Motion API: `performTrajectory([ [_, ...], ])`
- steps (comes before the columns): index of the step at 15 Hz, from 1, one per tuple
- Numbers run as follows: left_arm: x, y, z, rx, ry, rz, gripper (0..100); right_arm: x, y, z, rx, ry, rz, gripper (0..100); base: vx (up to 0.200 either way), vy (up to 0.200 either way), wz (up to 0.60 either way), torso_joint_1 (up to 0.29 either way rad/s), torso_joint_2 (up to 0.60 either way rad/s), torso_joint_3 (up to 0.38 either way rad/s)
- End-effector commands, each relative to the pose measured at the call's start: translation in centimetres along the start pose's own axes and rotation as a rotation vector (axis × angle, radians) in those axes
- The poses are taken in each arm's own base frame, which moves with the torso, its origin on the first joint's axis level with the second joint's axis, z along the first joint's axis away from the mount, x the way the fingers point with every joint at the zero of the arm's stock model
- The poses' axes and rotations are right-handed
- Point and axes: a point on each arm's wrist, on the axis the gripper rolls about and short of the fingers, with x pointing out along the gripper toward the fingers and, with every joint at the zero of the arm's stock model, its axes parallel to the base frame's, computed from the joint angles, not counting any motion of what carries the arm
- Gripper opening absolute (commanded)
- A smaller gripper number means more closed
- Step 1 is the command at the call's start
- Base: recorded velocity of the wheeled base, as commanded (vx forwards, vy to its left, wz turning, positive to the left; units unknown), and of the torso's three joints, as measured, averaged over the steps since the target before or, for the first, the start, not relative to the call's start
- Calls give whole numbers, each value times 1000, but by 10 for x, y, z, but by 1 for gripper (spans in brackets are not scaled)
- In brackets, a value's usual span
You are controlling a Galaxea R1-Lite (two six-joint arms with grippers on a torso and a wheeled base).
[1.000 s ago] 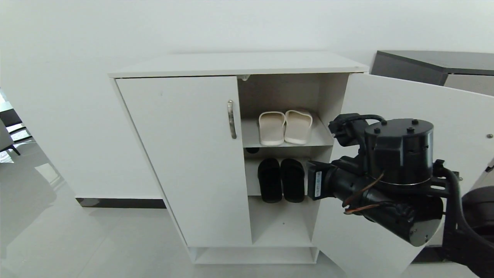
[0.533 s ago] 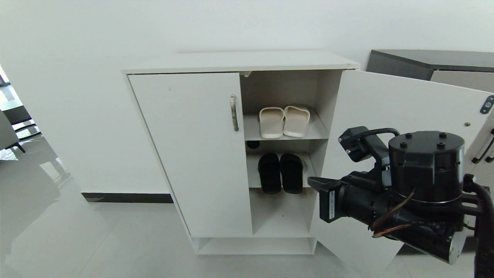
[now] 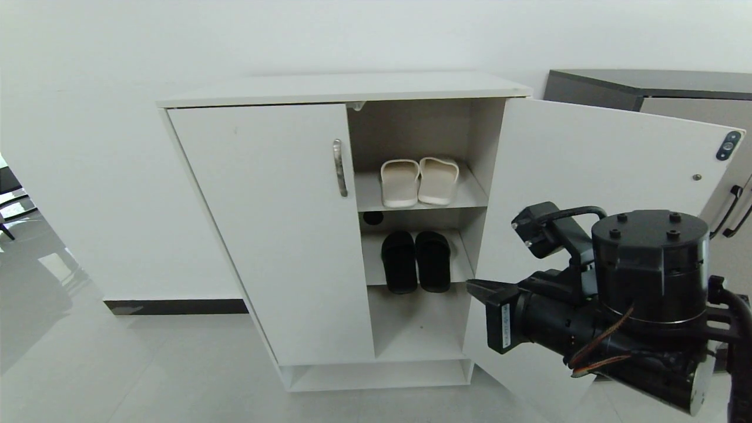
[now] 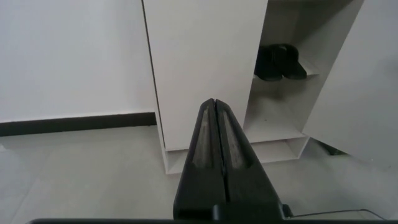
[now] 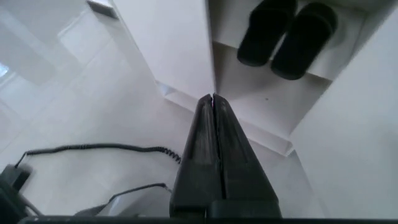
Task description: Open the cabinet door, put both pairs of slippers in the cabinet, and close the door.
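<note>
- The cabinet [image 3: 341, 88] is a plain white box of smooth, matt board with square edges, standing on a glossy pale tiled floor [image 3: 147, 376].
- Its left door [image 3: 276, 235] is shut and carries a slim, upright metal handle [image 3: 338, 167] at its 3 o'clock edge.
- The right door [image 3: 587, 158] is swung open, at 3 o'clock from the opening.
- A beige pair of slippers [image 3: 418, 181], thick and rounded with a soft moulded look, lies side by side on the upper shelf.
- A black pair [image 3: 415, 260] of the same shape lies on the shelf at 6 o'clock from the beige pair, its ends just over the shelf's front edge.
- The right arm [image 3: 634, 294], black and cylindrical, hangs in front of the open door, at 4 o'clock from the black pair.
- The right tool [image 5: 213, 102] has its two dark, tapered fingers pressed together on nothing; a coiled black cable [image 5: 106, 148] lies on the floor below it.
- The left tool [image 4: 214, 104] is likewise closed and empty, facing the shut door's lower part.
- Against the earlier frames the whole head view has shifted, so the camera has moved; both pairs keep their shelves and the right door stays open.
</note>
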Motion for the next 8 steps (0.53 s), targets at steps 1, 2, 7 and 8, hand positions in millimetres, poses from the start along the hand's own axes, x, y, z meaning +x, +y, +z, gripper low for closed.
performTrajectory([
  [1,0,0,0,0,1,1,0,1,0,-2,0,3,2,0,0,0,0,0,0,0],
  [2,0,0,0,0,1,1,0,1,0,-2,1,-1,4,0,0,0,0,0,0,0],
  [7,0,0,0,0,1,1,0,5,0,-5,-2,2,15,0,0,0,0,0,0,0],
  [8,0,0,0,0,1,1,0,5,1,-5,-2,2,16,0,0,0,0,0,0,0],
])
